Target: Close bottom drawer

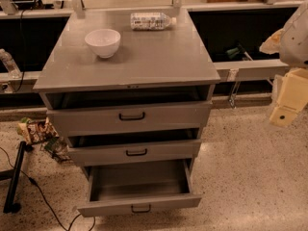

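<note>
The bottom drawer [139, 203] is the lowest of the grey cabinet's three. It stands pulled far out, its inside bare, with a small black bar handle [141, 209] on its narrow front panel. The middle drawer [136, 152] and the top drawer [130, 117] stand a little way out. My gripper [288, 97] is at the right edge of the view, cream-coloured, to the right of the cabinet and higher than the top drawer. It is well apart from the bottom drawer and touches nothing.
On the cabinet top [159, 57] stand a white bowl [103, 42] and a lying plastic bottle [151, 20]. Snack bags [36, 129] and a black stand with cable [14, 177] lie on the speckled floor at the left. Dark bins flank the cabinet.
</note>
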`<state>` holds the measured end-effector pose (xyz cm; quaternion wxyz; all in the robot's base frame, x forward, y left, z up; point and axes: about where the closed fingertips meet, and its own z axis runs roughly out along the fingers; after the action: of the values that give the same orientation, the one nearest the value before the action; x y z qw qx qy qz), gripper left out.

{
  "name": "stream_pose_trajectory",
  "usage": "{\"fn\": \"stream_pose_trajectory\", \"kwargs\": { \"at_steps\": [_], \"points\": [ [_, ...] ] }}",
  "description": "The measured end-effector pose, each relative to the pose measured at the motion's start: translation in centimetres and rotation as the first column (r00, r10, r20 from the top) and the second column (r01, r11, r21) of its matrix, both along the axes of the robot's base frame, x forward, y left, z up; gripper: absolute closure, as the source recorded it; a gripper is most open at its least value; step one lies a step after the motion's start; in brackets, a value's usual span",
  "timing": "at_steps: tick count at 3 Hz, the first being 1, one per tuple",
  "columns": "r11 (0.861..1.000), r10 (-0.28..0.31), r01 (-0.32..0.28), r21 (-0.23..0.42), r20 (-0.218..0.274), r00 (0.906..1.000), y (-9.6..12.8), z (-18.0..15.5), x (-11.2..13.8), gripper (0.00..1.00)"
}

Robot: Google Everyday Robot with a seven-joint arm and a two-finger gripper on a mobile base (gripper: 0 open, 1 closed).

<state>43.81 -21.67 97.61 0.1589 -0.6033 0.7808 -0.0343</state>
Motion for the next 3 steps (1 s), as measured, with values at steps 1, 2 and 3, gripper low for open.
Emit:
{"fn": "stream_pose_trajectory", "kwargs": {
  "at_steps": [1, 2, 3],
  "points": [
    [1.0, 0.0, 0.0, 0.0, 0.0, 1.0, 0.0, 0.0, 0.0, 0.0],
    [1.0, 0.0, -0.001, 0.026, 0.011, 0.9999, 0.0, -1.0, -0.2, 0.14],
    [0.997, -0.04, 0.039, 0.065, 0.02, 0.999, 0.1, -5.0, -0.9, 0.36]
  ]
}}
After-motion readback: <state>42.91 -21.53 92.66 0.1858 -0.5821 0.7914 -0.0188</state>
